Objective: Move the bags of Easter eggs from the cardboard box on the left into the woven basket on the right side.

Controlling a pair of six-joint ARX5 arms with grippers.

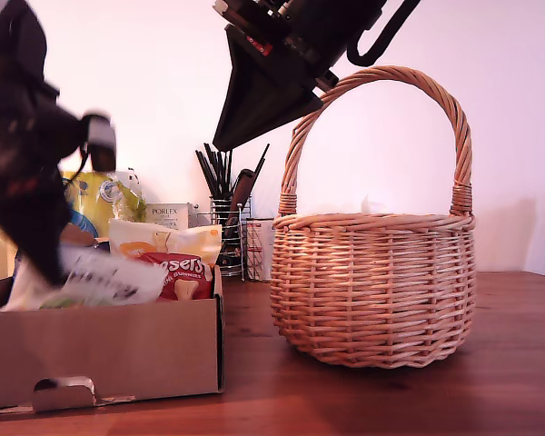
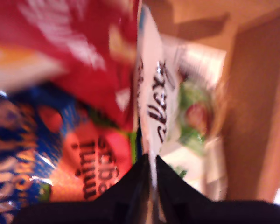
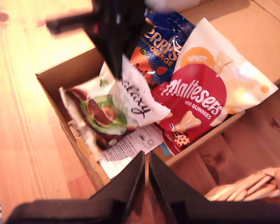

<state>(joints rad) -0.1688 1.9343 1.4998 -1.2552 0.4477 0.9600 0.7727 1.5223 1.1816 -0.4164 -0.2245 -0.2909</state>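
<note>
bags of Easter eggs (image 3: 196,100): shiny, smooth plastic
cardboard box (image 1: 109,350): brown, dull card
woven basket (image 1: 372,286): rough tan wicker
tabletop (image 1: 391,391): smooth, slightly shiny brown wood

Both arms matte black w/ tapered wedge jaws; first gripper (image 1: 45,263) blurred; second gripper (image 1: 225,141) w/ looped black cable.

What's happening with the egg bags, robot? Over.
My first gripper pinching white Galaxy bag over cardboard box. My second gripper shut, empty. Woven basket unobstructed.
</note>
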